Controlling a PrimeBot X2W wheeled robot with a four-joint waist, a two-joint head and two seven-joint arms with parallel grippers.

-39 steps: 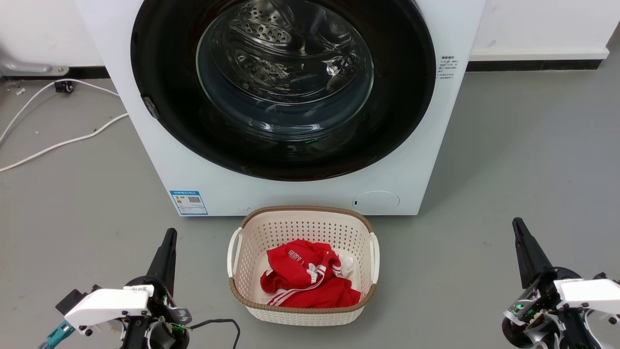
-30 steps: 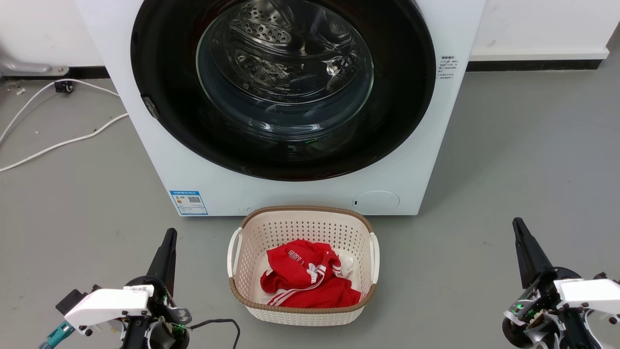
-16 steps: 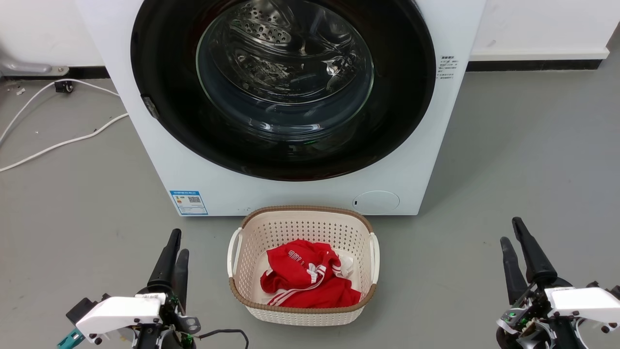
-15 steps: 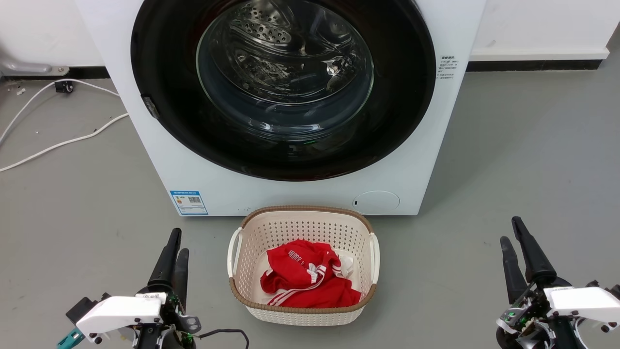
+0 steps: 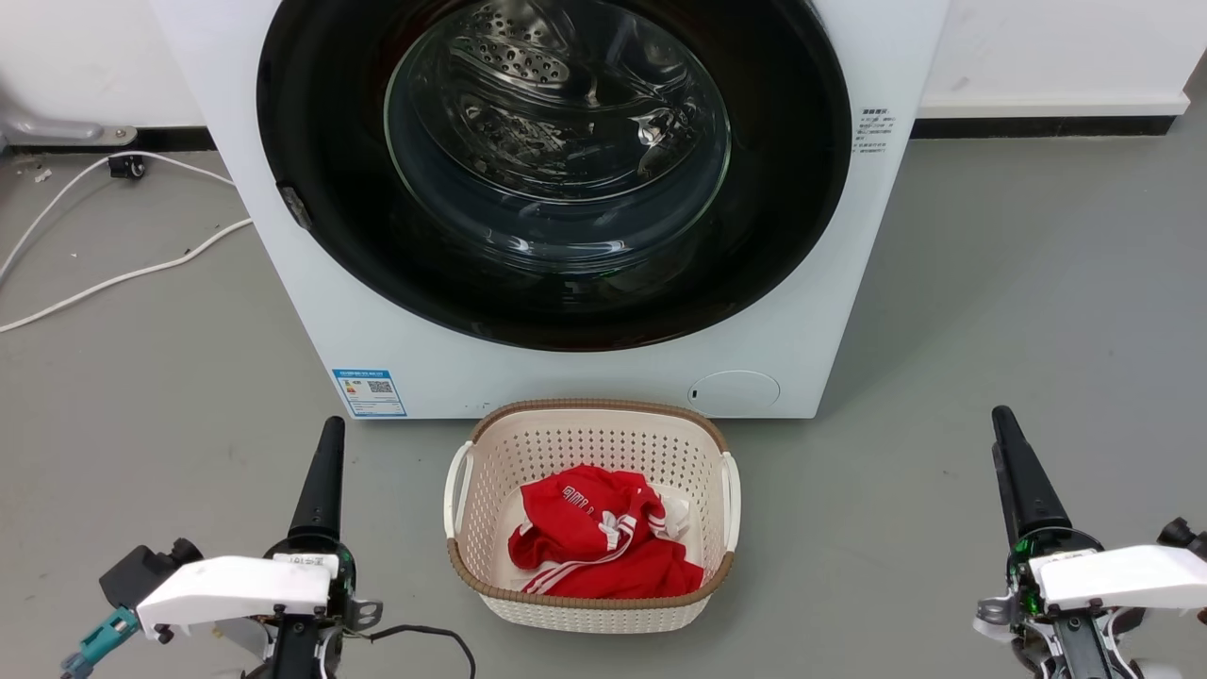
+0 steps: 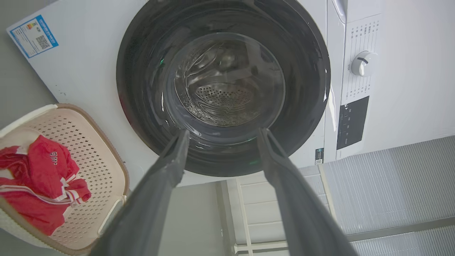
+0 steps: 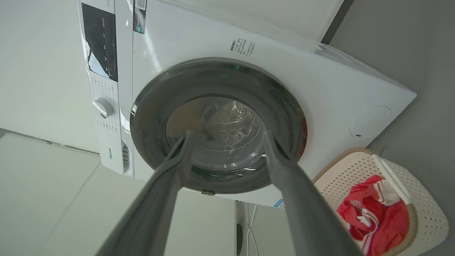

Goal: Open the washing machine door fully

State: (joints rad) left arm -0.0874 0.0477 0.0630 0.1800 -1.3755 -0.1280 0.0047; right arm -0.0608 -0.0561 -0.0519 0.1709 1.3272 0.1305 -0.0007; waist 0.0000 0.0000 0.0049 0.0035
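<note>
Fingers on left gripper and right gripper gape empty; basket holds red garment.

Left gripper: long tapered black fingers, white angular cover with small dark screws, small printed label on top, teal connector on the outer side, black cable looping out. Right gripper: same fingers, white shell, green light, bare metal bracket.

White washing machine, glossy black door, red-and-white garment, cream perforated basket.
</note>
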